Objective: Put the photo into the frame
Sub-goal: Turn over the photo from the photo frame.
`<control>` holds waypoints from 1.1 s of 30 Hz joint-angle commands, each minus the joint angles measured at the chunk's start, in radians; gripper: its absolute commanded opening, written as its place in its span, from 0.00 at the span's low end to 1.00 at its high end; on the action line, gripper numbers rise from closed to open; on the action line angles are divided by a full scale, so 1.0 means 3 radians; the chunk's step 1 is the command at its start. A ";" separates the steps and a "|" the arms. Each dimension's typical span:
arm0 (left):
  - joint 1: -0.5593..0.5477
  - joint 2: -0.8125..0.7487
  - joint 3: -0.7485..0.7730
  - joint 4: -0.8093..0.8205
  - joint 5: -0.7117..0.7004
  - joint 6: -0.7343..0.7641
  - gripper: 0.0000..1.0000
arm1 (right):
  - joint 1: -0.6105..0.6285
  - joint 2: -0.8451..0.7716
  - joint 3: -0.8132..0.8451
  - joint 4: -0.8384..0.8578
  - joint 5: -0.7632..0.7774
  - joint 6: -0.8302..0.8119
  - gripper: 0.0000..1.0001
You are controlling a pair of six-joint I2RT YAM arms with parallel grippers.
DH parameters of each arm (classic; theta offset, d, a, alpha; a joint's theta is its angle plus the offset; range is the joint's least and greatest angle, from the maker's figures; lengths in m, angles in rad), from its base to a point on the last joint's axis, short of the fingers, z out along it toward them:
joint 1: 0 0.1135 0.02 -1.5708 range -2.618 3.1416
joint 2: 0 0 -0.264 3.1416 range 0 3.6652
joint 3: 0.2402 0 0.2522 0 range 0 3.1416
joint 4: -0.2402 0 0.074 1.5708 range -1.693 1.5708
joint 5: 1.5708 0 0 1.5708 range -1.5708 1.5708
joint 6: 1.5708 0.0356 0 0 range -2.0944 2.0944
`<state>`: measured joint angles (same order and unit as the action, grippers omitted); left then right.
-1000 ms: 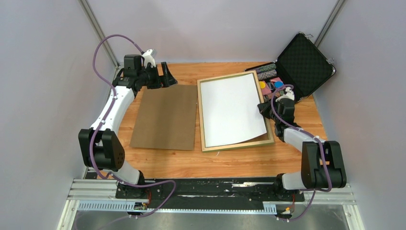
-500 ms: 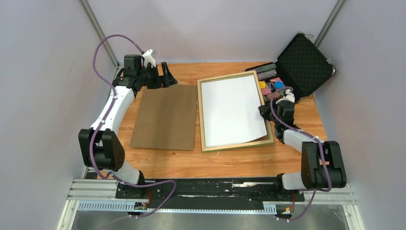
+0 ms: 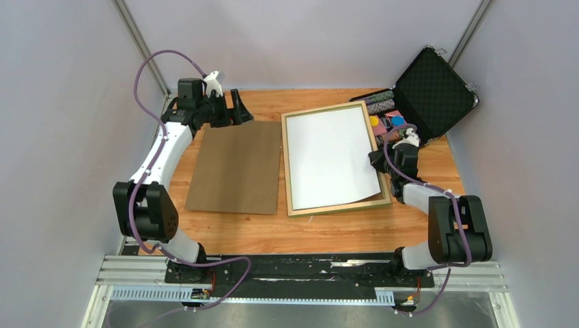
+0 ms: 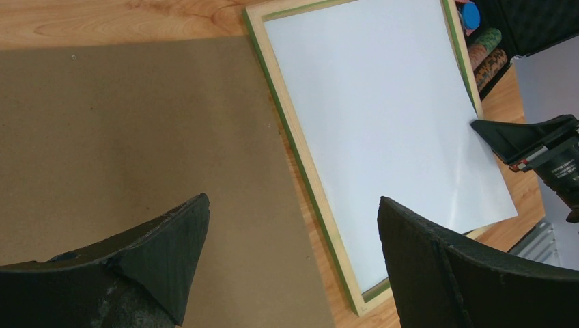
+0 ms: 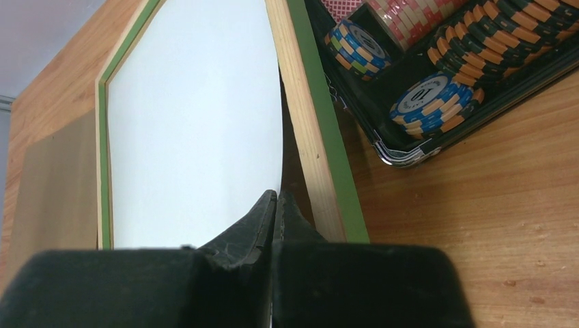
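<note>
Top external view: on the table [image 3: 273, 232] the frame [image 3: 286, 167] lies back-up right of centre, with a brown board [image 3: 235, 167] just beside it on the left. The photo [image 3: 331, 157] rests white side up within it, its near right corner spilling over the rail. I judge it thin, light, floppy and easily creased, so it is best taken by an edge. My right gripper [image 3: 373, 158] pinches its right edge, and my left gripper [image 3: 235, 106] gapes wide above the board's far corner.

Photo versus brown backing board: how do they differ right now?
The photo shows its white side and lies over the frame, its near right corner overhanging the rail; the backing board is brown and lies flat on the table left of the frame. Both are thin rectangular sheets.
</note>
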<state>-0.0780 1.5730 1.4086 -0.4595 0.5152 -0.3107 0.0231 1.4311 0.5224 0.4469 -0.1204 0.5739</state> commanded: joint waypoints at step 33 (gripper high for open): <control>0.0014 0.0019 0.0026 0.0038 0.0062 0.0091 1.00 | -0.0010 -0.0029 0.0133 0.0203 0.0109 -0.0168 0.13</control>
<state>-0.0780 1.5829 1.4086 -0.4599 0.5159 -0.3065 0.0231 1.4532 0.5304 0.4564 -0.1078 0.5522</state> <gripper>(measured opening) 0.998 0.119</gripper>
